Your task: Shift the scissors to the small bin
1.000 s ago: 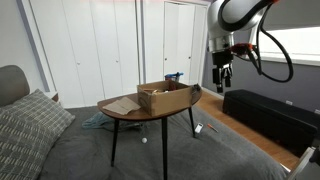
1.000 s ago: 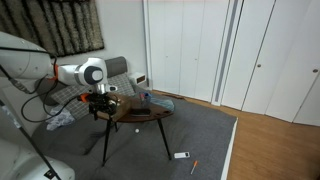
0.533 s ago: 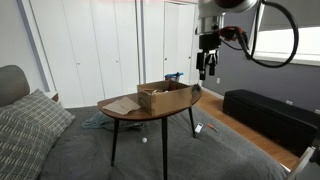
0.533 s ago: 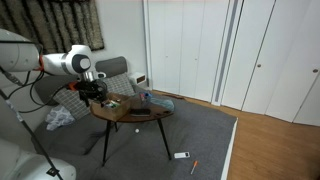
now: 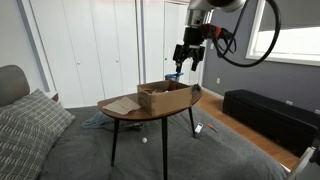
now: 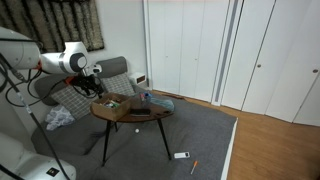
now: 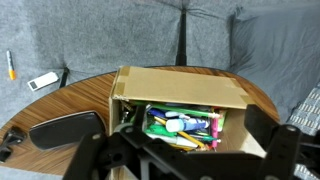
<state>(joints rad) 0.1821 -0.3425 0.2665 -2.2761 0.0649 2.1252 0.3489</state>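
Observation:
A small open cardboard box (image 7: 180, 88) stands on the round wooden table (image 7: 90, 95) and holds several pens and markers. The box also shows in both exterior views (image 5: 165, 97) (image 6: 120, 103). I cannot make out the scissors for certain; a small blue item (image 5: 175, 76) lies behind the box. My gripper (image 7: 185, 150) hovers above the box with its dark fingers spread wide and nothing between them. It shows above the box's far end in an exterior view (image 5: 187, 58) and over the table's edge in an exterior view (image 6: 97, 90).
A black oval object (image 7: 65, 128) lies on the table beside the box. A white item (image 7: 42, 81) and an orange marker (image 7: 10, 65) lie on the grey carpet. A cushion (image 5: 30, 125) and a black bench (image 5: 270, 110) flank the table.
My arm has swung from beside the table's end, up and across, to above the cardboard box. The gripper stays open and empty. Box and table have not moved.

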